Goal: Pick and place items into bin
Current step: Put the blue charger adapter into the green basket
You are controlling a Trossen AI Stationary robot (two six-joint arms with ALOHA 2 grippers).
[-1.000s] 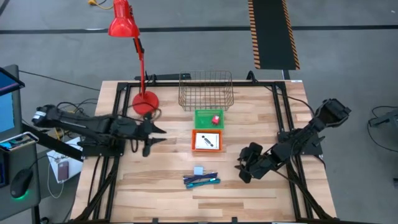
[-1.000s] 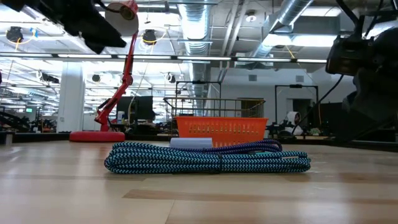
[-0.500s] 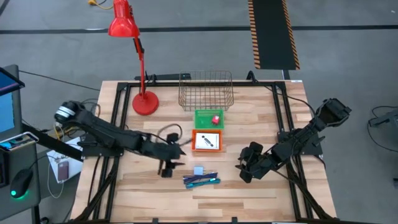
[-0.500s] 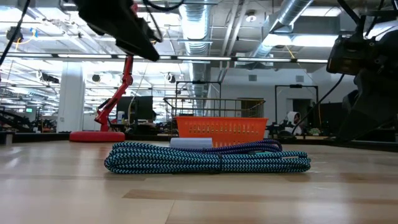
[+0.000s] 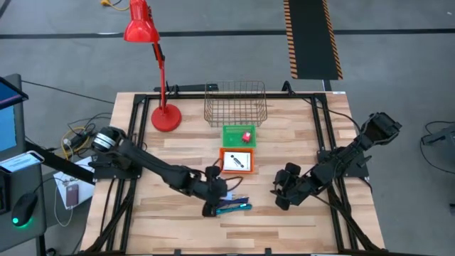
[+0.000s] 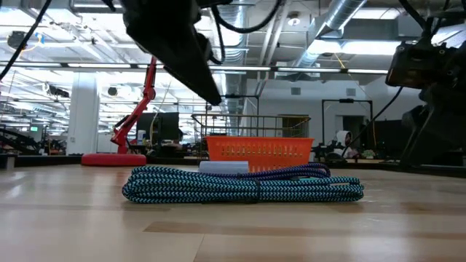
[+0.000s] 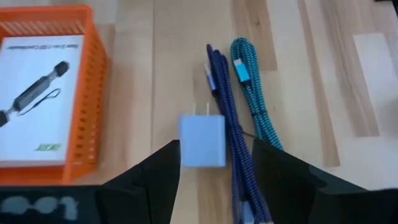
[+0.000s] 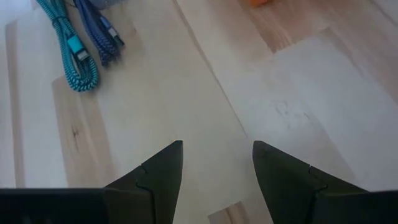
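Note:
A blue and a teal braided cable (image 5: 232, 206) lie bundled on the wood, with a pale blue charger block (image 5: 226, 194) against them. My left gripper (image 5: 212, 202) hangs open above them. In the left wrist view its fingers (image 7: 163, 171) stand either side of the charger (image 7: 202, 141) and the blue cable (image 7: 225, 118), touching nothing. A white card with a black mark (image 5: 237, 161) lies in an orange tray (image 5: 222, 169). A small red block (image 5: 247, 136) sits in a green tray (image 5: 231, 135). My right gripper (image 5: 279, 193) waits open over bare wood to the right.
A wire basket (image 5: 234, 104) stands at the far middle of the table, behind the green tray. A red desk lamp has its base (image 5: 165, 117) at the far left. Bare wood (image 8: 205, 93) lies under the right gripper and along the near edge.
My left arm has swept from the table's left side, near the lamp base, toward the right and the near edge. It now hangs over the charger and cables. The right arm and all objects have stayed where they were.

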